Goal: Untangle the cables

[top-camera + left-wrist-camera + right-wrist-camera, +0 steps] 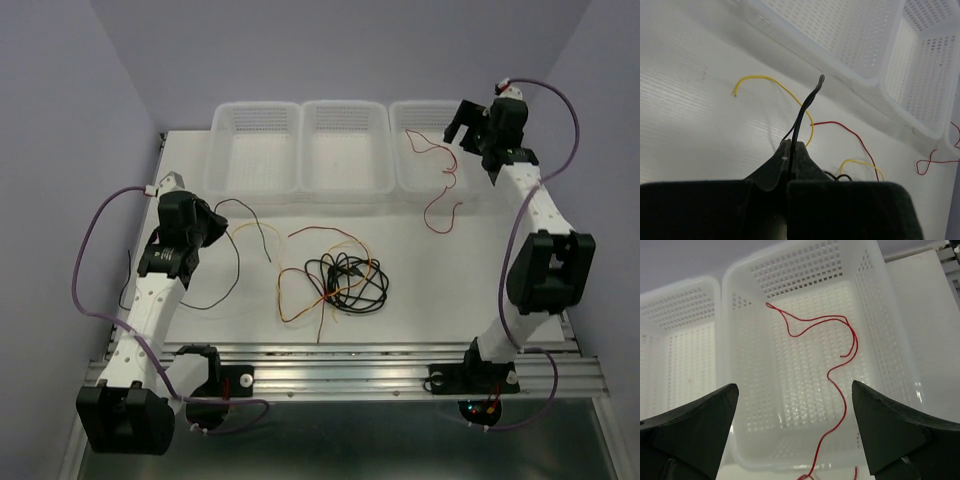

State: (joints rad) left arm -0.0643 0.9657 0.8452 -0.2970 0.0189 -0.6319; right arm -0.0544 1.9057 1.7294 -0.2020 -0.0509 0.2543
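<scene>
A tangle of black, orange and red cables point(340, 278) lies mid-table. My left gripper point(212, 226) is shut on a black cable point(802, 111) whose free end sticks up past the fingertips point(791, 145). That black cable point(238, 262) loops on the table by the left arm. A yellow cable point(772, 86) and a red cable point(850, 134) lie beyond the fingers. My right gripper point(462, 122) is open and empty above the right basket point(425, 180). A separate red cable point(832, 360) lies partly in that basket and trails over its near wall onto the table point(443, 200).
Three white perforated baskets stand in a row at the back: left point(255, 185), middle point(346, 185), and right. A metal rail point(350, 365) runs along the near table edge by the arm bases. Purple arm cables point(85, 260) loop at both sides.
</scene>
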